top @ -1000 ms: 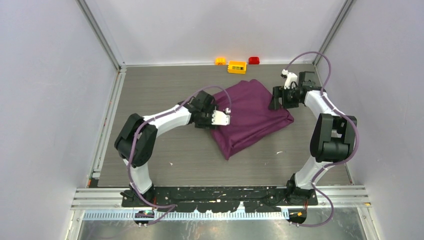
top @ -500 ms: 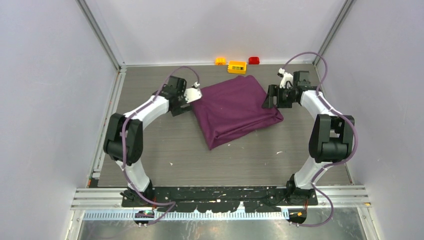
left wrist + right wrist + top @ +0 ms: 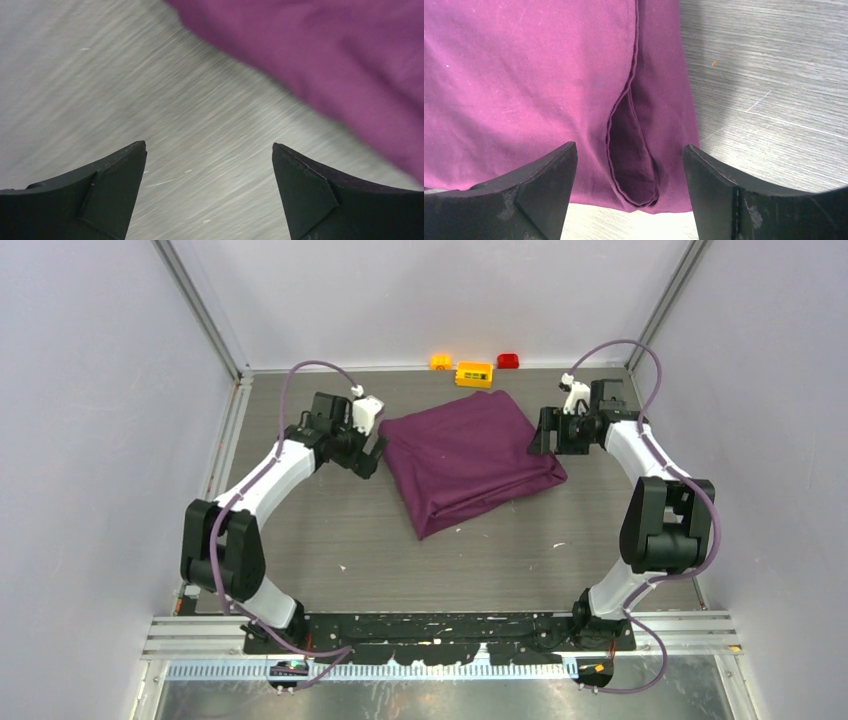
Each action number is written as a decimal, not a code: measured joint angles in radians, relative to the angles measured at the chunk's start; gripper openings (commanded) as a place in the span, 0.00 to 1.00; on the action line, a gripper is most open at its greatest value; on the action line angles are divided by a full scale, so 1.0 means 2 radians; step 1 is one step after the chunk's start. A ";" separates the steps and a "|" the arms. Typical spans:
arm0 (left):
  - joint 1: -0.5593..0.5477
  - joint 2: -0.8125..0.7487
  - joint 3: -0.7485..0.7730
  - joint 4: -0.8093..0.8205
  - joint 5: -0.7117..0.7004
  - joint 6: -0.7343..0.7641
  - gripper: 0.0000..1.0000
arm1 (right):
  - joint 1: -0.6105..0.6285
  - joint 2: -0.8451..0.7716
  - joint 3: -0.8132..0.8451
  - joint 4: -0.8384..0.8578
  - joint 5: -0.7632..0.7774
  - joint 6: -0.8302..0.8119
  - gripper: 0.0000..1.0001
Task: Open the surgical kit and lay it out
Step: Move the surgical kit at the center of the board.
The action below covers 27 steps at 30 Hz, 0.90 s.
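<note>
Lying folded into a squarish bundle, the dark-purple cloth [image 3: 468, 462] sits on the far half of the counter [image 3: 330, 530], one corner pointing back toward my bases. A hemmed flap [image 3: 630, 142] runs along its near edge, doubled back into a small pocket. My right gripper [image 3: 629, 150] hangs at that edge, jaws spread wide with the flap between them, grasping nothing; whether it touches the fabric I cannot tell. My left gripper [image 3: 207, 150] is just beside the bundle's left edge, likewise released and empty. Between its fingers [image 3: 110, 190] lies only bare wood-grain counter, with the cloth blurred off to the upper right. Just beyond the cloth, along the back wall, lie a small yellow brick [image 3: 441, 362], a larger orange-yellow brick [image 3: 474, 374] and a red brick [image 3: 508, 361].
</note>
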 measured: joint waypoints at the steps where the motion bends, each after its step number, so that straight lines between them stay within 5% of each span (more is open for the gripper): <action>1: 0.000 0.005 0.005 0.000 0.015 -0.028 0.98 | 0.000 0.000 0.001 -0.004 0.000 0.000 0.81; 7: 0.001 0.085 0.069 -0.003 0.130 -0.182 0.95 | 0.000 0.005 0.010 -0.016 0.000 -0.003 0.81; 13: 0.002 0.121 0.072 0.010 0.170 -0.283 0.90 | 0.000 0.029 0.012 -0.019 -0.006 -0.003 0.81; 20: 0.003 0.183 0.095 0.016 0.201 -0.341 0.74 | 0.001 0.052 0.016 -0.019 -0.017 -0.003 0.76; 27: 0.019 0.244 0.154 -0.005 0.240 -0.372 0.73 | 0.008 0.067 0.024 -0.017 -0.018 0.004 0.75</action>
